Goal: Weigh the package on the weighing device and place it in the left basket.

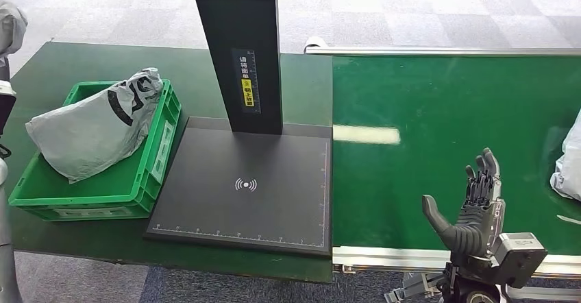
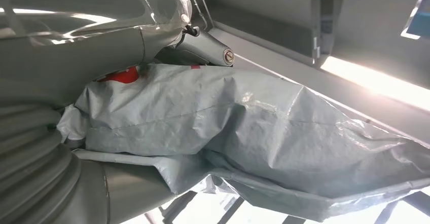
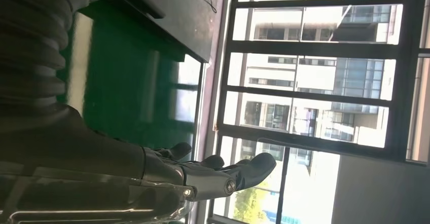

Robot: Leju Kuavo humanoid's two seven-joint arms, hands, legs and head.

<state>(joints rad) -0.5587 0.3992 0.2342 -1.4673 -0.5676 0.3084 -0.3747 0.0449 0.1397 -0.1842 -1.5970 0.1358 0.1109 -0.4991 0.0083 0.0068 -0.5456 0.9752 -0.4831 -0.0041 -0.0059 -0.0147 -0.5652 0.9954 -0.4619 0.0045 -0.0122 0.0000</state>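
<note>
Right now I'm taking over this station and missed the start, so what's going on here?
A grey package already lies in the green basket at the left, and the black scale beside it is bare. The left hand holds another grey bag, seen close up from its wrist. The right hand hovers open over the green conveyor belt, where one more bag sits at the right edge.

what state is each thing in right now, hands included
grey package: lying tilted in the basket, top end over the rim
green basket: on the table beside the scale, holding one package
scale plate: bare
conveyor belt: a second package at its far right edge
right hand: open, fingers apart, above the belt
left hand: holding a grey bag
</note>
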